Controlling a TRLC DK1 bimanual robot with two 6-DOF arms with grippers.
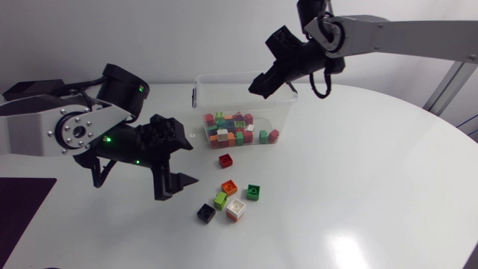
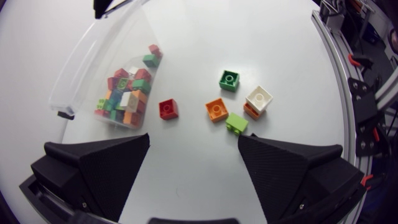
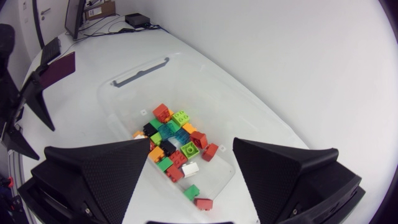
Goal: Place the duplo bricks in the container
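A clear plastic container stands at the back of the table with several coloured duplo bricks in it. My right gripper hangs open over its far end, and nothing is between its fingers; the brick pile lies below. Loose on the table in front lie a red brick, an orange one, a dark green one, a lime one, a white one and a black one. My left gripper is open, left of them. Ahead of it lies the red brick.
A dark mat lies at the table's left front edge. From the left wrist, the container is ahead of the left finger, and the orange, lime, white and green bricks are ahead of the gripper.
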